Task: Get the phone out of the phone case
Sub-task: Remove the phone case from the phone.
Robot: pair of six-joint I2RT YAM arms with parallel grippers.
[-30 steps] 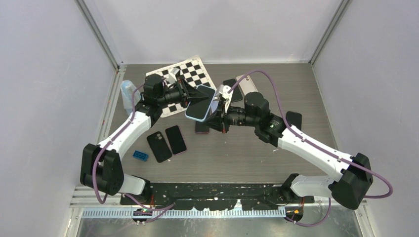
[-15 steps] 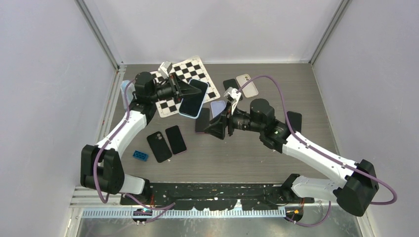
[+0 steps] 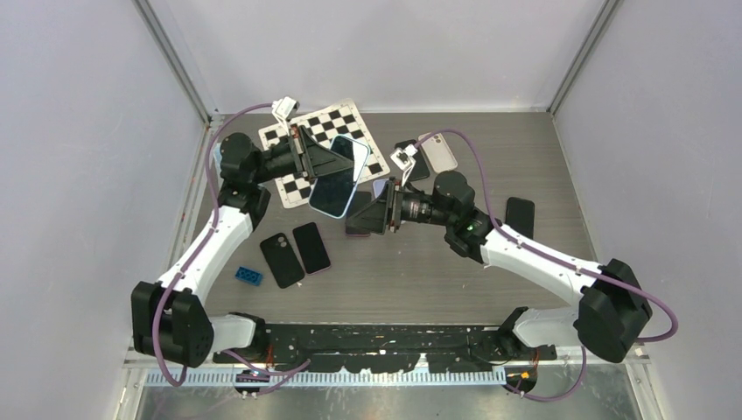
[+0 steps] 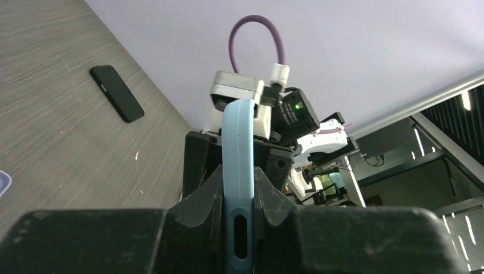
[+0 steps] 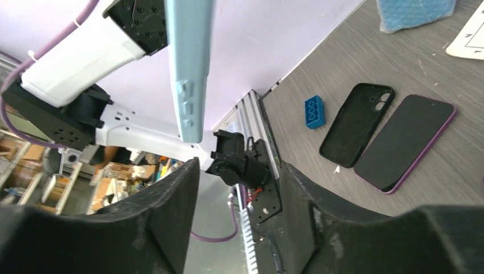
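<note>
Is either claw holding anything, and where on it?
The left gripper pinches the blue-cased phone by one edge, fingers on front and back. The right gripper is open and empty.

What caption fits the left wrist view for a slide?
Left gripper shut on the blue-cased phone, seen edge-on.

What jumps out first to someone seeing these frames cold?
The light-blue cased phone hangs in the air over the checkerboard sheet, pinched edge-on in the left gripper. Right beside it, the right gripper stands open, apart from the phone. Nearer the arm bases, a black phone case and a purple-edged phone lie side by side on the table.
</note>
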